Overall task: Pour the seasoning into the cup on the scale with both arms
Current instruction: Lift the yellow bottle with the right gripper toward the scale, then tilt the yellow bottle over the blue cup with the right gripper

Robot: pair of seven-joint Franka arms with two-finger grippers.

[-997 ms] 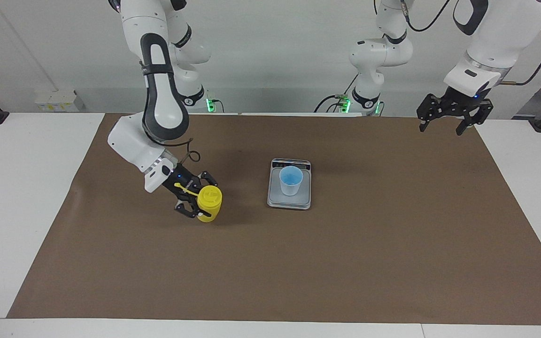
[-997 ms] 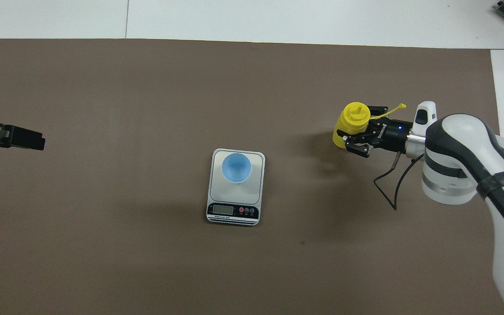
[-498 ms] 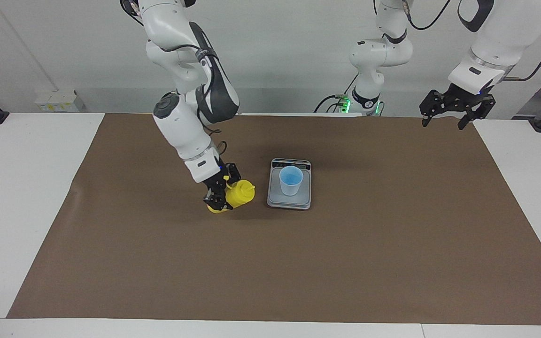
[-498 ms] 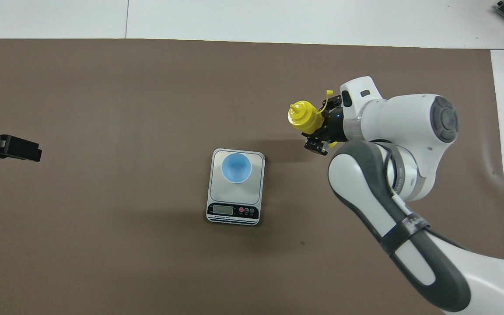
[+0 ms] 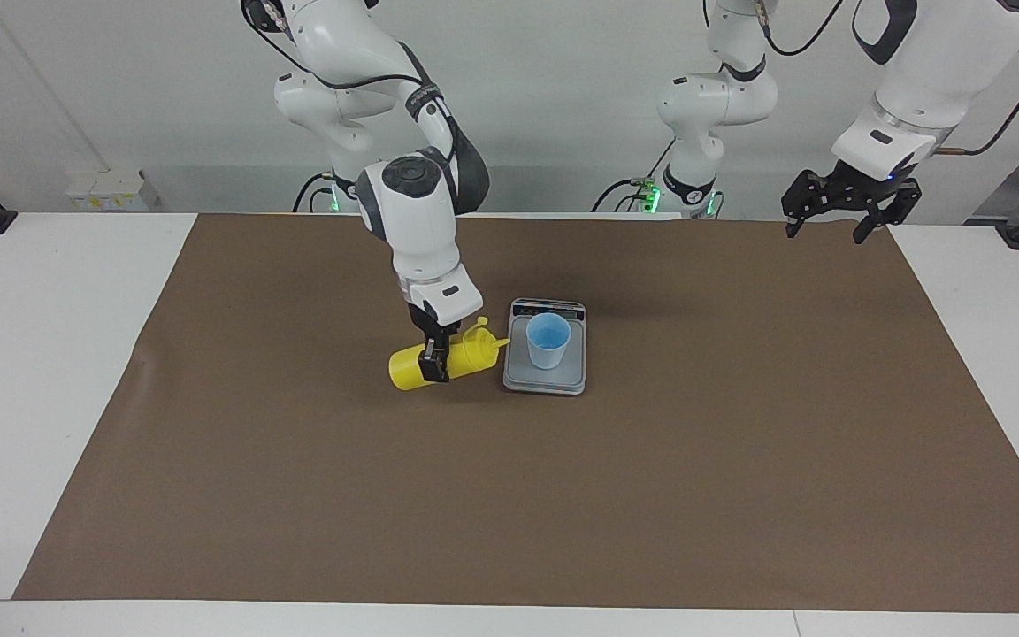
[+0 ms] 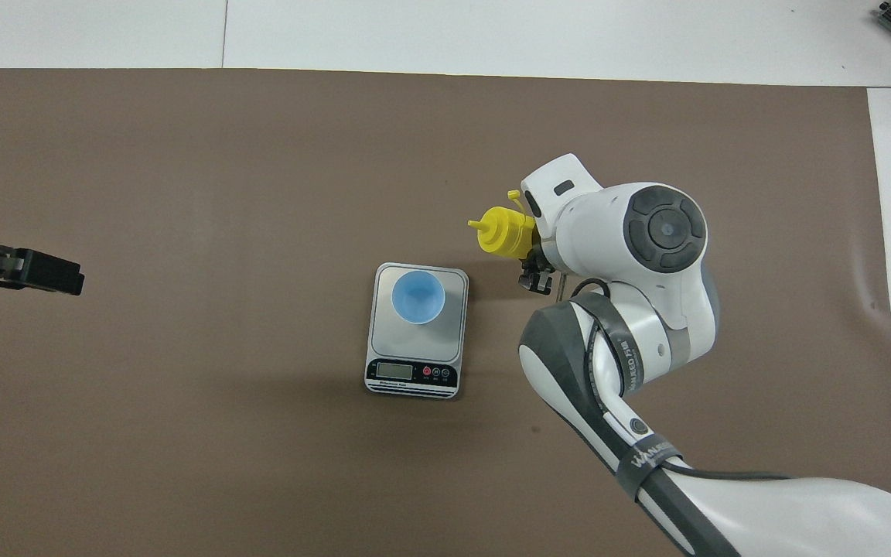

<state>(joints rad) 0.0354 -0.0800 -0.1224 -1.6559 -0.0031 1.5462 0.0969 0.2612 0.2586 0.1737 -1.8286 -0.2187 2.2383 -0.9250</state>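
Facing view: the bottle (image 5: 456,356) is clamped around its middle by the right gripper (image 5: 435,354) and tipped nearly on its side, nozzle aimed at the scale (image 5: 546,379). It's held up over the brown mat (image 5: 297,495), just beside the scale, toward the right arm's end. The cup (image 5: 548,340) is sat upright on the scale's plate. The left gripper (image 5: 832,221) is parked up high over the mat's corner at the left arm's end, fingers spread wide, nothing in them.

Overhead view: only the bottle's (image 6: 501,232) nozzle end is seen, poking out from under the right arm's wrist, short of the cup (image 6: 418,296). The display strip is at the scale's (image 6: 453,325) robot-side end. The left gripper (image 6: 43,272) is seen at the edge.
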